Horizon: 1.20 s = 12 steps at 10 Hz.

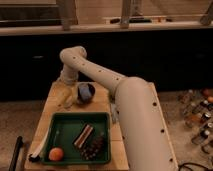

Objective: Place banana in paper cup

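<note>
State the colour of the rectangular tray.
Rectangular tray: green, camera view. Pincer hangs beside dark round bowl.

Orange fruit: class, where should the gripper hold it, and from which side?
Probably grip the orange fruit across its middle from above: it is round, and the tray wall blocks side approaches. The gripper is beside the bowl, beyond the tray.

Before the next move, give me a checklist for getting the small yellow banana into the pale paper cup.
1. Where the hand is: low over the far left part of the wooden table, beside the dark blue round bowl: ok.
2. Is the small yellow banana held: cannot tell; only a pale yellowish patch shows under the hand.
3. Is the pale paper cup found and upright: cannot tell.
4. Bowl apart from the hand: cannot tell, they look close.
5. The green tray with the round orange fruit lies nearer the camera, away from the hand: ok.
</note>
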Tool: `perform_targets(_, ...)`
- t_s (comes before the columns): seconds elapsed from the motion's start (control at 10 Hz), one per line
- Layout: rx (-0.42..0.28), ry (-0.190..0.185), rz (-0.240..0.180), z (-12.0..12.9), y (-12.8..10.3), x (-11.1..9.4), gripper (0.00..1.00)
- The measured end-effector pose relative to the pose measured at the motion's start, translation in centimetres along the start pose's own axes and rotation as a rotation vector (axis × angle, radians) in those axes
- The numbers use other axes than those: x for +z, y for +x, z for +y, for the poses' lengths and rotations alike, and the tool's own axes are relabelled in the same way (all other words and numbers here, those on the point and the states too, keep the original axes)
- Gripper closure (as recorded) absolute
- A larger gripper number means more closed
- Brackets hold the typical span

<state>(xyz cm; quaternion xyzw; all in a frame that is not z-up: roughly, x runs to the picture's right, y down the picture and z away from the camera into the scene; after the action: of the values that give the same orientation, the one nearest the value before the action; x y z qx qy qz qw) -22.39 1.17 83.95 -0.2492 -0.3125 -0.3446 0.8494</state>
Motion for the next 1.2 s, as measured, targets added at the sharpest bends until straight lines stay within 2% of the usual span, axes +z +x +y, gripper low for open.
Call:
perform_targets(0.9,-0.007,0.034,0.048,-0.1,-0.1,-2.4,0.20)
perform_targets(1.2,-0.007,0.035,0.049,-0.2,-0.1,-2.4,0.20)
